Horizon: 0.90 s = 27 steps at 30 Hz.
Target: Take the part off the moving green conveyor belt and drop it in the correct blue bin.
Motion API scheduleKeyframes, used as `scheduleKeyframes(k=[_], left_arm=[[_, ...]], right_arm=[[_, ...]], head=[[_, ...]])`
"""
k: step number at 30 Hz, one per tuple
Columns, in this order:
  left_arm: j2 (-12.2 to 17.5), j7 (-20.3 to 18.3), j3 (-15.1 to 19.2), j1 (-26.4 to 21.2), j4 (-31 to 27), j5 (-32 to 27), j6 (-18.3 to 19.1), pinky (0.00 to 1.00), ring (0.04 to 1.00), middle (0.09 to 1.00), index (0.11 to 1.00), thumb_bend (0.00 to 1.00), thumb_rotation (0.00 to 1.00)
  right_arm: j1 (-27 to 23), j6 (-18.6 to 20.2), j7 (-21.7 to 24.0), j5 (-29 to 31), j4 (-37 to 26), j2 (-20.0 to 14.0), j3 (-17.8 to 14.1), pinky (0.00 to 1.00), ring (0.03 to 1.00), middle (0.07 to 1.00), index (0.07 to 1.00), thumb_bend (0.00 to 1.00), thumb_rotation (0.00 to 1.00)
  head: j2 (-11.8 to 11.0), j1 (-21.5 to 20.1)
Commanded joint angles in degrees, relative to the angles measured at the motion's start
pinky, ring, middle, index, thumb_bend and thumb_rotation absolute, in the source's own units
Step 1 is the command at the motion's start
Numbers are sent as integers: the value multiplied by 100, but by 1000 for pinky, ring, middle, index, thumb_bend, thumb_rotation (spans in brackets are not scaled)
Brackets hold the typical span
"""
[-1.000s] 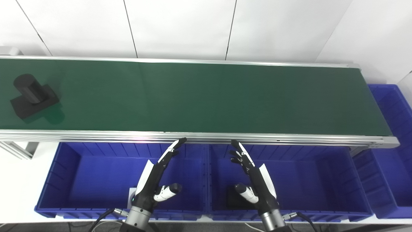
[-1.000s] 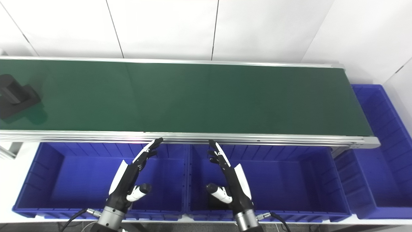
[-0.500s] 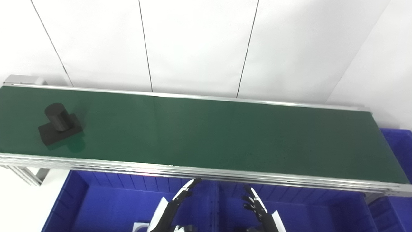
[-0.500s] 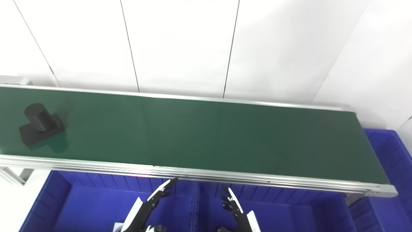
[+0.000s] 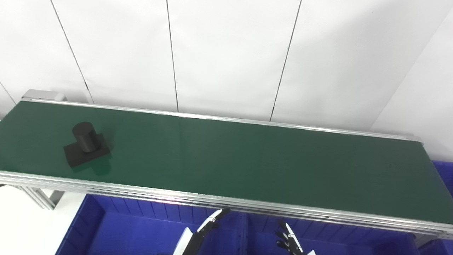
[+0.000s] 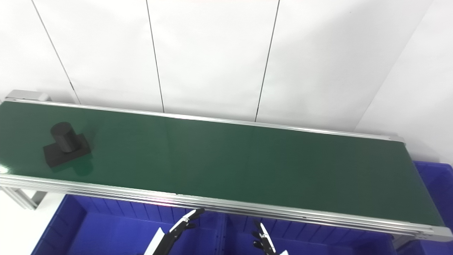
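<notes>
Left hand [image 6: 175,230] low at the bottom edge, fingers stretched out straight and pointing up toward the belt rail, holding nothing; only the fingers and a bit of white shell show. Right hand [image 6: 263,241] beside it, a little further right, fingers likewise extended and apart, nothing in them; most of it cut off by the frame. Both hover over the blue bins [image 5: 124,226] that sit below the near edge of the conveyor, left hand above the left bin, right hand above the bin next to it, near the dividing wall between the two. Silver rail [image 5: 247,205] runs just above the fingertips. Beyond it, the green conveyor belt [image 5: 247,159] spans the whole width. The part [image 5: 86,148], a black upright cylinder on a flat rectangular base, stands on the belt far to the left, well apart from both hands. Another blue bin [image 6: 435,177] peeks out at the belt's right end. White panelled wall [image 5: 226,53] behind.
</notes>
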Motion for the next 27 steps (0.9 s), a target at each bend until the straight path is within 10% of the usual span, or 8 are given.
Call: scheduleKeyframes(k=[1,27], left_arm=[[42,104,-8,-128,-120,63,-68,821,899,916,886,932,988],[-149,256,-105,-272,111,242,-69,795,887,911,875,934,923]], right_arm=[[-66,-273,-86,-11,-143,-31,11,822,906,971,976,926,1000],[-128,-273,-68,205,5,-262,60,880,926,989,1000,893,1000]], head=[[3,2],[-70,581]])
